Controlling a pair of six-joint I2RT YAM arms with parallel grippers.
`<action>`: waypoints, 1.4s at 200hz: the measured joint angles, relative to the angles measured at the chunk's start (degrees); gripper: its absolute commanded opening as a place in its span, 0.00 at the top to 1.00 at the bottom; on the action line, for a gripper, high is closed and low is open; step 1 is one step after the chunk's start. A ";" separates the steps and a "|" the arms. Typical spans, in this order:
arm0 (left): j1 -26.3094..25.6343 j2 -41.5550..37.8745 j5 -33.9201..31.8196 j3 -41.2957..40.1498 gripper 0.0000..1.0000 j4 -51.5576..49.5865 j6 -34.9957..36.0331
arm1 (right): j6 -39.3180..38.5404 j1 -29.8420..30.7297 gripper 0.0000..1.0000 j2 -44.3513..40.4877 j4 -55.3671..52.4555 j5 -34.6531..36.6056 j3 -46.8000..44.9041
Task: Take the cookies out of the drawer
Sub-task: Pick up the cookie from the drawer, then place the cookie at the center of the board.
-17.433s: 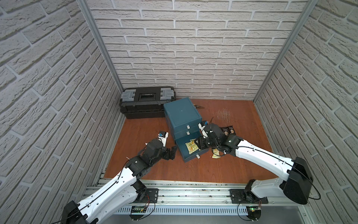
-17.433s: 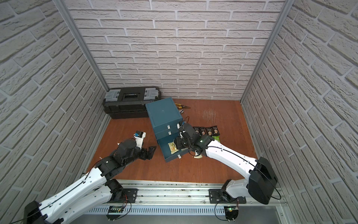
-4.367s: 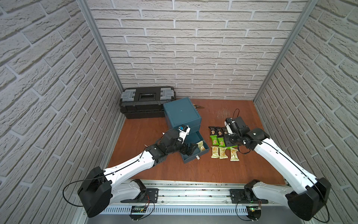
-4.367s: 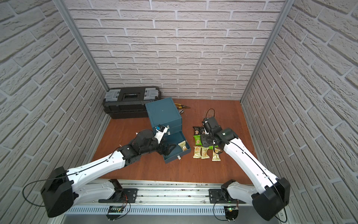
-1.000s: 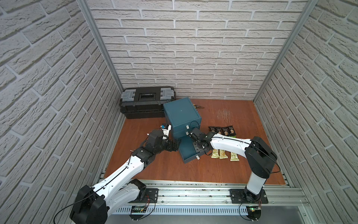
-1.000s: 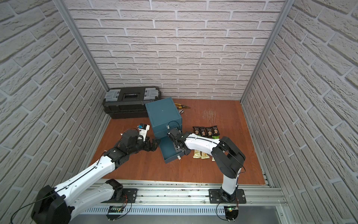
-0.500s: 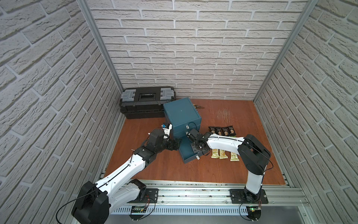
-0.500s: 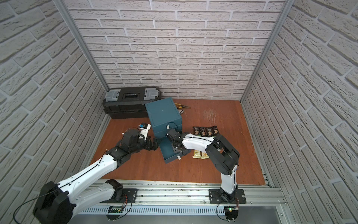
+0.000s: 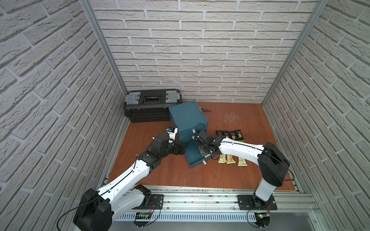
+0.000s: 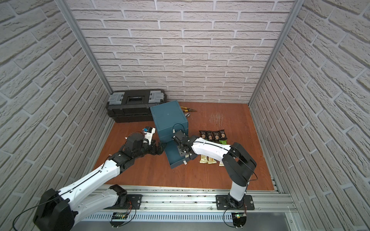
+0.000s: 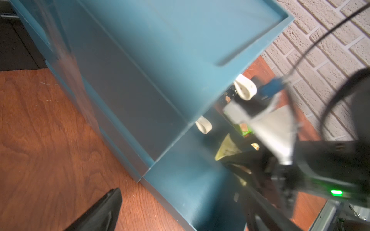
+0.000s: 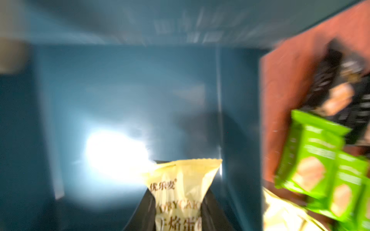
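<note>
Left arm reaches forward, low over the floor; left gripper [image 9: 179,150] sits just beside the blue cabinet [image 9: 187,118], near its left side. Only one dark finger [image 11: 100,214] shows in the wrist view; the jaws are wide open.

Open bottom drawer [image 9: 195,159] juts toward the rail.

Right arm folds back across the floor, wrist over the drawer. Right gripper [image 12: 178,210] is clamped on a cream packet [image 12: 180,190] above the drawer's bare floor.

Other cookies [image 9: 230,135] lie on the floor right of the drawer: black row, green ones, cream row nearest the rail.
</note>
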 measured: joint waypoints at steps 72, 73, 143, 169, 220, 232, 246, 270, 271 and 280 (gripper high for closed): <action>0.00 0.00 0.20 1.81 0.01 -1.36 0.04 | -0.35 -3.69 0.73 -16.00 -6.91 0.07 -1.75; 0.00 0.00 0.20 1.84 0.01 -1.36 0.07 | -0.42 -4.02 0.73 -16.48 -6.99 0.15 -1.90; -2.47 1.77 1.53 2.67 0.02 -0.74 -0.04 | 1.38 -23.61 0.74 -31.41 -9.42 0.90 -18.58; -3.76 2.05 1.53 2.67 0.02 -0.76 -0.07 | 2.08 -27.32 0.75 -26.99 -8.81 -1.29 -22.38; -4.26 -1.84 -1.16 3.45 0.02 -3.30 -0.02 | 2.19 -28.30 0.75 -19.63 -6.99 -3.65 -22.49; -4.26 -2.91 -2.47 5.03 0.02 -5.03 0.04 | 2.38 -28.30 0.75 -18.60 -6.62 -3.58 -22.56; -4.26 -3.65 -3.91 7.45 0.02 -7.02 0.26 | 2.62 -28.30 0.75 -18.16 -6.49 -2.86 -22.71; -4.07 -4.52 -6.10 10.93 0.01 -9.18 0.68 | 2.62 -28.30 0.66 -18.18 -6.47 -1.51 -22.84; -4.04 -4.57 -6.14 11.08 0.01 -9.29 0.70 | 2.60 -28.30 0.65 -18.18 -6.47 -1.46 -22.84; -3.67 -4.70 -6.73 11.93 0.01 -10.01 0.94 | 2.62 -28.30 0.58 -18.18 -6.45 -1.27 -22.84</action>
